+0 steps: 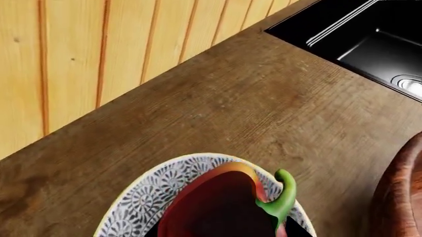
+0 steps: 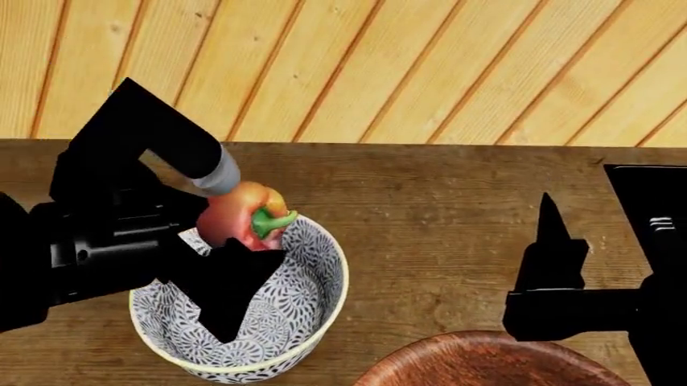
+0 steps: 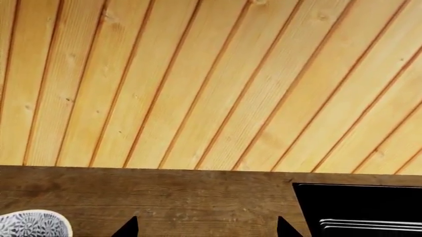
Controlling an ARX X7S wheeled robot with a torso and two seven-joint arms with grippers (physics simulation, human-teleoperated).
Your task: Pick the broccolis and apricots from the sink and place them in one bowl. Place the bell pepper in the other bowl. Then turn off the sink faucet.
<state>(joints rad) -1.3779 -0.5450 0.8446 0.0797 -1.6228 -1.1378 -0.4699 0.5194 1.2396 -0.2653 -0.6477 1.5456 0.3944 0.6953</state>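
A pale plank wall (image 2: 429, 72) backs a dark wooden counter (image 2: 429, 225), with the black sink (image 1: 369, 39) let into it on the robot's right. Two bowls stand on the counter: a patterned bowl (image 2: 311, 305) on the left side and a brown wooden bowl (image 2: 483, 362), of which only part of the rim shows at the head view's lower edge. The left gripper (image 2: 231, 241) is positioned over the patterned bowl with the bell pepper (image 2: 241, 217) in its grasp; the pepper hangs above the bowl's far rim, green stem outward, and does not appear to be resting on the bowl floor. The left wrist view confirms the pepper directly over the bowl opening. How wide the left fingers stand cannot be read precisely, but they are closed against the pepper. The right gripper (image 2: 549, 241) hovers over bare counter between the patterned bowl and the sink, its two fingertips well apart in the right wrist view and holding nothing. Judgement: the step in hand is depositing the pepper in its bowl. The next move calls for a short descent toward the bowl's centre, then release. No broccoli or apricot is visible in these views, so the state of that part of the task cannot be determined, and the faucet is not seen.
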